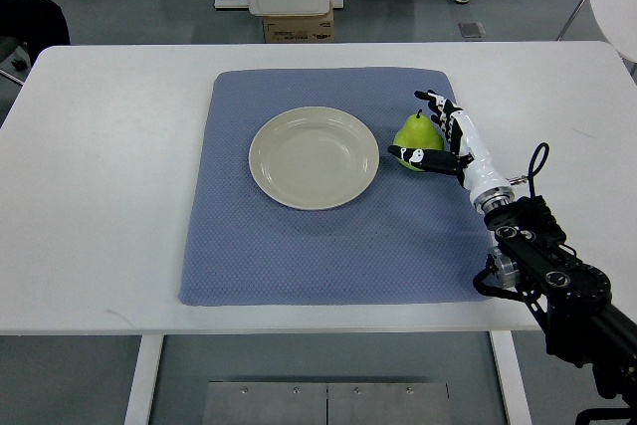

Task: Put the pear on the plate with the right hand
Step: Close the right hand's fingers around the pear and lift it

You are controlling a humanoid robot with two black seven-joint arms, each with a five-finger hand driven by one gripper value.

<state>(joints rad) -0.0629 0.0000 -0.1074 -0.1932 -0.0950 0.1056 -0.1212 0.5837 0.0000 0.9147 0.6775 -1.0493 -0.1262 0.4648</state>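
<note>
Pear (pixel 415 134) on blue mat (pixel 299 256), white table (pixel 109 176)

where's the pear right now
In the top view the pear sits on the blue mat, just right of the plate and not on it, with the right robot hand wrapped around it.

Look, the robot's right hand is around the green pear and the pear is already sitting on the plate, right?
Not quite. The right hand is around the green pear, but the pear is not on the plate. The top view shows it on the blue mat, just to the right of the plate, which has nothing on it.
</note>
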